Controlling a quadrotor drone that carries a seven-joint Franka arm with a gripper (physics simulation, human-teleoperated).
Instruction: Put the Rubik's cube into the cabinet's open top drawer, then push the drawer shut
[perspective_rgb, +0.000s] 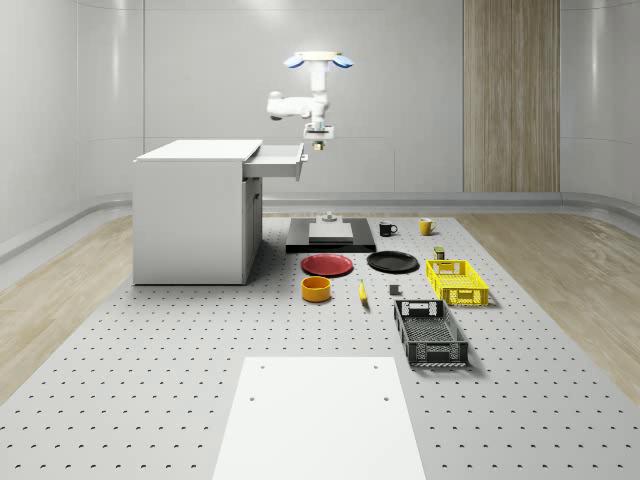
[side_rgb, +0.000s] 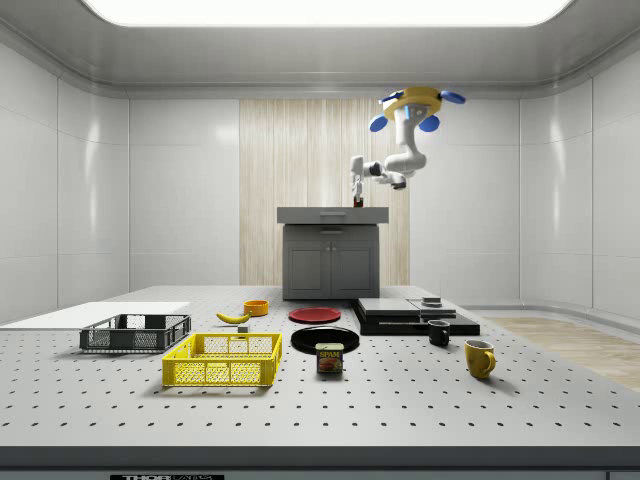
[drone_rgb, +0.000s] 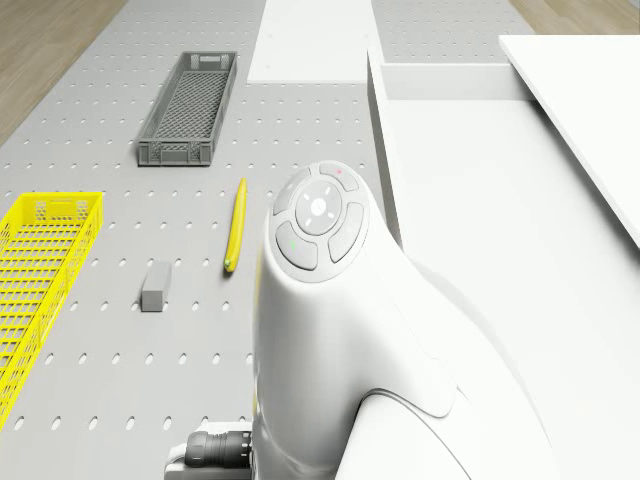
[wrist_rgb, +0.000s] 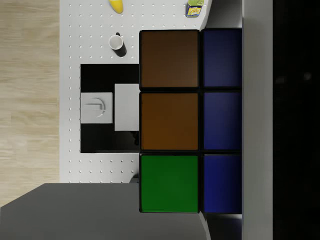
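Note:
The drone (perspective_rgb: 318, 60) hovers high above the table, beside the white cabinet (perspective_rgb: 195, 215). Its arm hangs down, and the gripper (perspective_rgb: 320, 143) is shut on the Rubik's cube (wrist_rgb: 190, 120), whose brown, green and blue tiles face the wrist camera. The cabinet's top drawer (perspective_rgb: 277, 160) stands pulled out toward the whole-scene view's right. The gripper hangs at drawer height just past the drawer's front panel, over the black platform (wrist_rgb: 100, 80). In the side view the gripper (side_rgb: 357, 196) hangs just above the cabinet top (side_rgb: 332, 214). The drawer's white inside (drone_rgb: 480, 200) lies beside the arm (drone_rgb: 330, 330).
On the table lie a black platform (perspective_rgb: 330, 238) with white blocks, a red plate (perspective_rgb: 327, 264), a black plate (perspective_rgb: 392, 262), an orange bowl (perspective_rgb: 316, 289), a banana (perspective_rgb: 362, 292), a yellow crate (perspective_rgb: 457, 282), a grey crate (perspective_rgb: 430, 333) and two mugs (perspective_rgb: 388, 229).

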